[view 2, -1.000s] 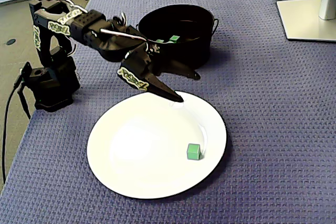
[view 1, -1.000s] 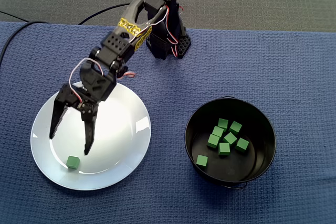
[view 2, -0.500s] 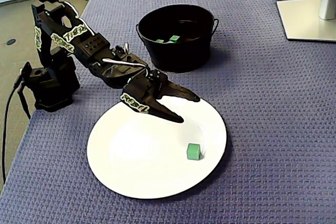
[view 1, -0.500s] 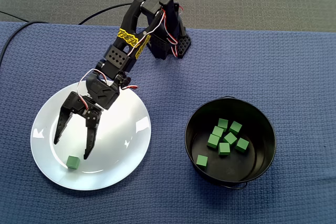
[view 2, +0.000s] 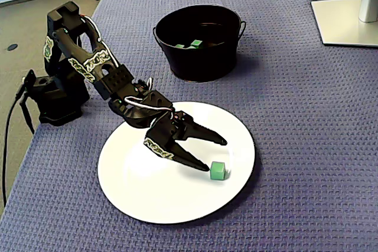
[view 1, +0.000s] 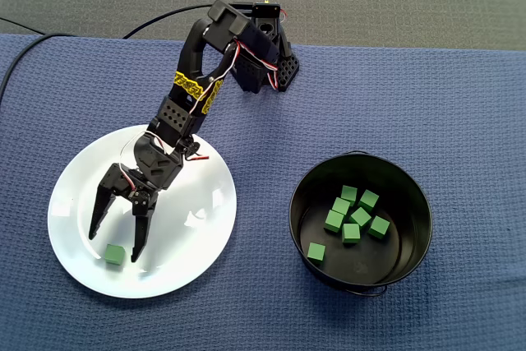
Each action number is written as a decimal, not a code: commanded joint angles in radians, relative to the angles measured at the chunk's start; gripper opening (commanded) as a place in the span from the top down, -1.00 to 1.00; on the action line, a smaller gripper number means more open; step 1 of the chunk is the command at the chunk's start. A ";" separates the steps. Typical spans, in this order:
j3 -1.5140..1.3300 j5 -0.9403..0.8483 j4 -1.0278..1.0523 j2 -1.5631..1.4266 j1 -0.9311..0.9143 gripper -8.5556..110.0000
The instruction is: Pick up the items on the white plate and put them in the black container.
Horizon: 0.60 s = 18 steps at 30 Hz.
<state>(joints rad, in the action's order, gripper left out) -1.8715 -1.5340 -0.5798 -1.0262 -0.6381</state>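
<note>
Spreading wide and gripping nothing, your gripper [view 1: 113,246] straddles the lone green cube [view 1: 114,253] low on the left of the white plate [view 1: 189,260]. In the other fixed view, the cube [view 2: 218,171] sits just past the nearer fingertip, so reach slightly forward before closing. The black container [view 1: 415,195], lower right, holds more green cubes [view 1: 360,216].

Top-down and low oblique views share the plate [view 1: 181,260]

White plate [view 1: 205,232], green cube [view 1: 114,254], black container [view 1: 413,203] — navy waffle-weave cloth [view 1: 411,96]
</note>
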 commanded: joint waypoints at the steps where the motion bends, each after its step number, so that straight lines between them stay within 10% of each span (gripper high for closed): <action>1: 0.054 0.017 -0.048 0.009 0.006 0.33; 18: 0.164 0.067 -0.028 0.138 -0.015 0.50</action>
<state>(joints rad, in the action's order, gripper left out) -1.7625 -1.4818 -0.5829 -0.8820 -0.6412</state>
